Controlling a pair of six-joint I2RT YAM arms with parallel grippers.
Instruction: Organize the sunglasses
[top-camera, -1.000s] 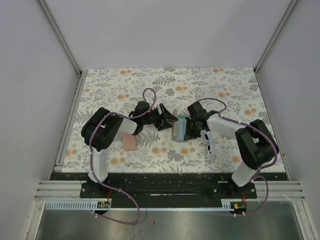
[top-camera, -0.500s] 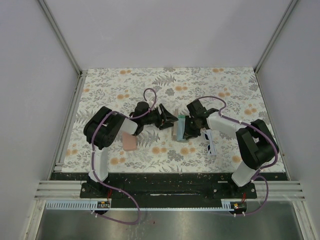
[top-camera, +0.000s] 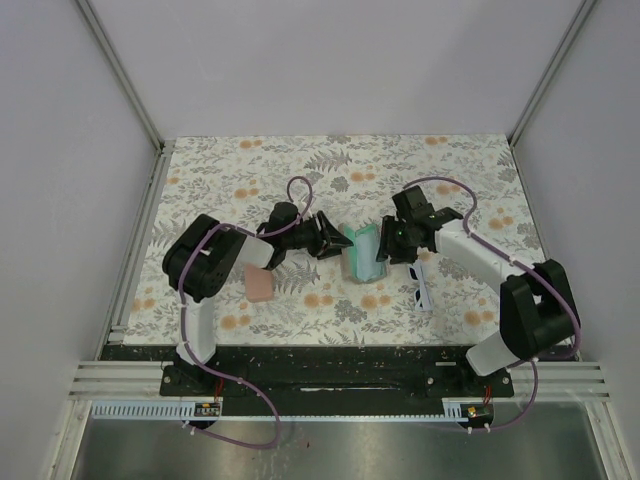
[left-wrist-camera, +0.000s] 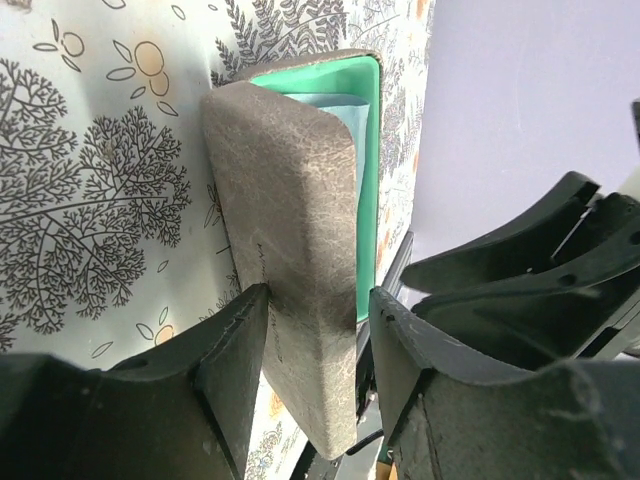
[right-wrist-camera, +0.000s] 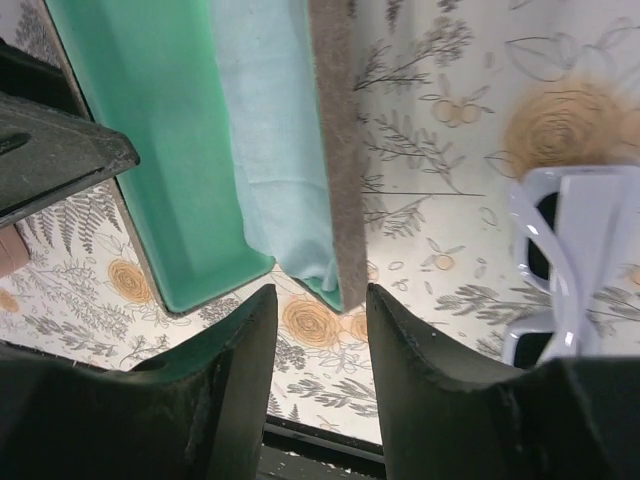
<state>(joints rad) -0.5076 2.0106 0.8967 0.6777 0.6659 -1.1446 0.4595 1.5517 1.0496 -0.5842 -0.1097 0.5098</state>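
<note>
The tan case (top-camera: 362, 256) stands open in the middle of the floral tabletop (top-camera: 250, 160), showing its green lining and a pale blue cloth (right-wrist-camera: 270, 150). The left gripper (left-wrist-camera: 318, 305) straddles the lid; I cannot tell whether its fingers really pinch it. The right gripper (right-wrist-camera: 322, 300) has its fingers released, clear of the case wall. The white sunglasses (top-camera: 422, 287) lie ungrasped just right of the case. Next, I'd guess, the right arm must pick them up and lay them inside. Plain pale walls (top-camera: 350, 60) surround the tabletop.

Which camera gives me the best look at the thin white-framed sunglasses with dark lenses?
Right wrist: the thin white-framed sunglasses lie close up, with the frame and a dark lens clear, though cut off by the picture's edge. Top external shows them whole but tiny. Left wrist misses them.
</note>
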